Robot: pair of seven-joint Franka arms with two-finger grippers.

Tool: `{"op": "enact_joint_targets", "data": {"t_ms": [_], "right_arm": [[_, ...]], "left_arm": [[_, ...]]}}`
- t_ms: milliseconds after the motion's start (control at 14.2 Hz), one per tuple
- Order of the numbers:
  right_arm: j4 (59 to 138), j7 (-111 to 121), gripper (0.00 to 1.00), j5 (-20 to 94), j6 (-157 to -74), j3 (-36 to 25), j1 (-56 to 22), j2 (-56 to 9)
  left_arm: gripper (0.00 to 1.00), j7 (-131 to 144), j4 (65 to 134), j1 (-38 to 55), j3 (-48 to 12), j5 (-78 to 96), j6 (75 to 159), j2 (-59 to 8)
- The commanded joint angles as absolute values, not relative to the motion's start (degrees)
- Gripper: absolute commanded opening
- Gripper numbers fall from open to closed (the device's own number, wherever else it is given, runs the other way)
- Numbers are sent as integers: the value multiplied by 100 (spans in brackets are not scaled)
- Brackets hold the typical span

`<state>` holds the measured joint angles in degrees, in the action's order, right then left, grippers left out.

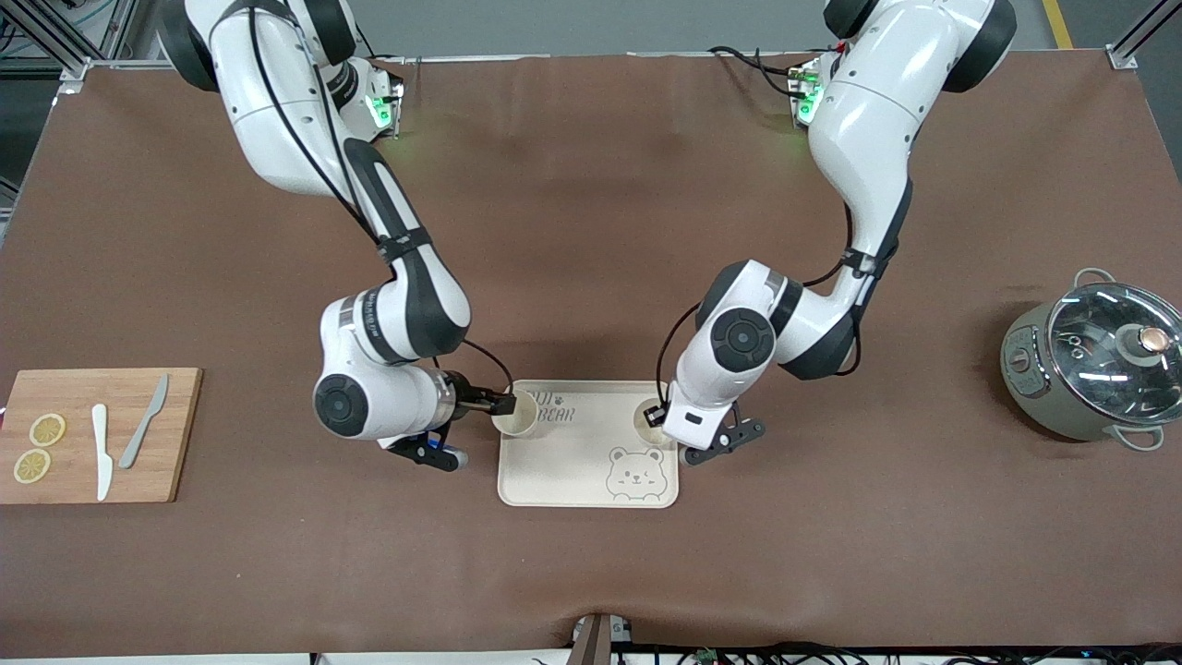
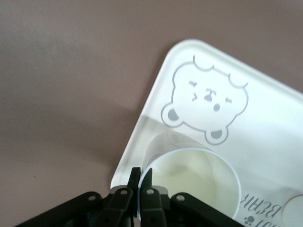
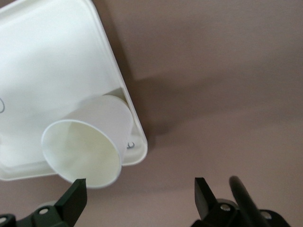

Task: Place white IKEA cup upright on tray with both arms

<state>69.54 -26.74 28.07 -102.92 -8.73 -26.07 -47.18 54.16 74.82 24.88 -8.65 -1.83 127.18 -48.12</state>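
Where lettering shows, tray (image 1: 572, 462) reads "BEAR" — perhaps preceded by more.

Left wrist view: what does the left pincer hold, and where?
The left pincer pinches the rim of an upright white plastic cup on the cream tray.

Two cups (image 1: 515, 413) on tray (image 1: 587, 476) — pincers at each

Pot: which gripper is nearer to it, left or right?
Left. The left gripper grips the rim of a cup at the tray's end toward the pot; the right gripper, open, is at the tray's end toward the cutting board.
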Motion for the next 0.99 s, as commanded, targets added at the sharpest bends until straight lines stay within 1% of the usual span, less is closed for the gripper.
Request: {"op": "enact_joint_targets", "data": {"t_ms": [0,70,141,211,352,493,563,775,915], "right_arm": [[6400,-2663,100,2883,-9389,-914,-1849,-4527],[6207,-2637,100,2883,-9352,-914,-1524,-4492],[6057,-2611,100,2892,-9352,-897,-1164,-4413],[5943,-2541,100,2900,-9369,-879,-899,-4334],[5688,-2514,100,2865,-9500,-949,-625,-4263],[5546,-2479,100,2857,-9318,-976,-187,-4123],[5546,-2235,100,2848,-9029,-993,-45,-4044],[5546,-1784,100,2777,-8510,-993,341,-3903],[5537,-1775,100,2777,-8411,-1002,395,-3876]], "left_arm": [[0,5555,7286,2558,-782,-290,12595,-4983],[10,5555,7286,2540,-782,-290,12595,-4983],[45,5555,7286,2540,-782,-290,12595,-4975],[99,5546,7286,2523,-774,-299,12595,-4957],[100,5546,7277,2461,-773,-299,12595,-4878],[100,5528,7277,2496,-512,-299,12586,-4686],[100,5511,7277,2470,-484,-299,12551,-4571],[100,5371,7277,2443,-229,-308,12078,-4229],[100,5108,7321,2365,-62,-308,11622,-3878]]}}
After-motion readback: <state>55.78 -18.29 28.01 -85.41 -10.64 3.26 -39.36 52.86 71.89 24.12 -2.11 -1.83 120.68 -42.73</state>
